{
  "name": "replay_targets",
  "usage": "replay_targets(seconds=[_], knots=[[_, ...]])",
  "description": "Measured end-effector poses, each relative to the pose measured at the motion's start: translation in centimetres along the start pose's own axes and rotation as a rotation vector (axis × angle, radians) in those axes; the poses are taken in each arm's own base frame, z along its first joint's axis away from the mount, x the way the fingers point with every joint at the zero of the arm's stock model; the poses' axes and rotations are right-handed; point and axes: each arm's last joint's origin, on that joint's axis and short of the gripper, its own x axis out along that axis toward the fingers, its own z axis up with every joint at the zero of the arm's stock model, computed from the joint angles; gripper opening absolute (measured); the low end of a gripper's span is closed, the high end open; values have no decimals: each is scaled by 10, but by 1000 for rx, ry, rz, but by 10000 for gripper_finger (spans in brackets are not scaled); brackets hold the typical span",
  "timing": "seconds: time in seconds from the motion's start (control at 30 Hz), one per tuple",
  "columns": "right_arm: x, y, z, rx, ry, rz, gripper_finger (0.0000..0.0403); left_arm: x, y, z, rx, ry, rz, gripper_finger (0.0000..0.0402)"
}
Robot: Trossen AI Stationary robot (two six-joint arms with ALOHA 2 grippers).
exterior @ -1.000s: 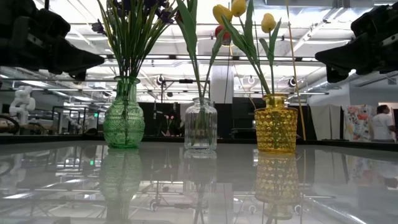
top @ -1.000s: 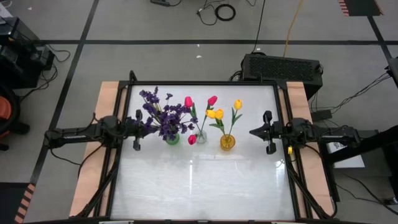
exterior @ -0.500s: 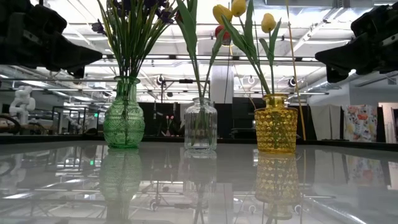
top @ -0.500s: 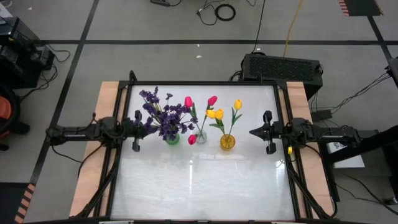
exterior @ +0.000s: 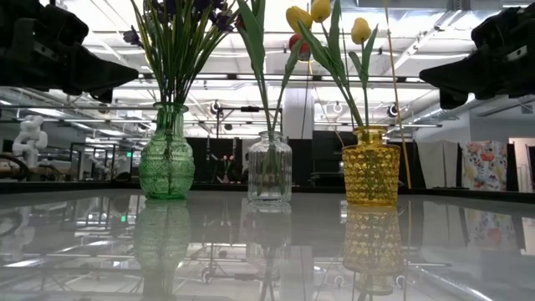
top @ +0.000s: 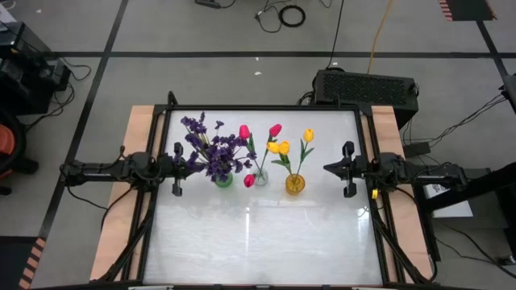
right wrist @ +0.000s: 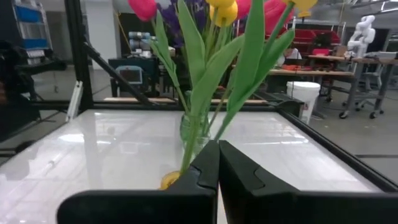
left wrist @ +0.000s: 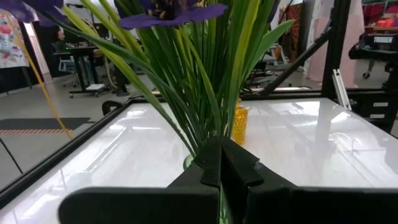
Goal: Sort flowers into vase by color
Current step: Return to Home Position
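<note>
Left hand (top: 189, 165) and right hand (top: 329, 170) hovering clenched, empty
Three are standing between them: green vase (top: 223, 180), clear vase (top: 260, 179), yellow vase (top: 295, 184).

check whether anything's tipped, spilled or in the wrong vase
Nothing serious. The green vase, clear vase and yellow vase stand upright, holding purple flowers, pink-red tulips and yellow tulips. One pink-red bloom sits apart from the other two, beside the clear vase. Left gripper and right gripper wait aside.
</note>
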Motion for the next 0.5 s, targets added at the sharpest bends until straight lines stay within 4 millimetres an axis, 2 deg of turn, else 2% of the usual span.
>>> replay_targets(seconds=[0.5], knots=[[0,0,-1,41,8,13,0,0,0,0,1,3,0,3]])
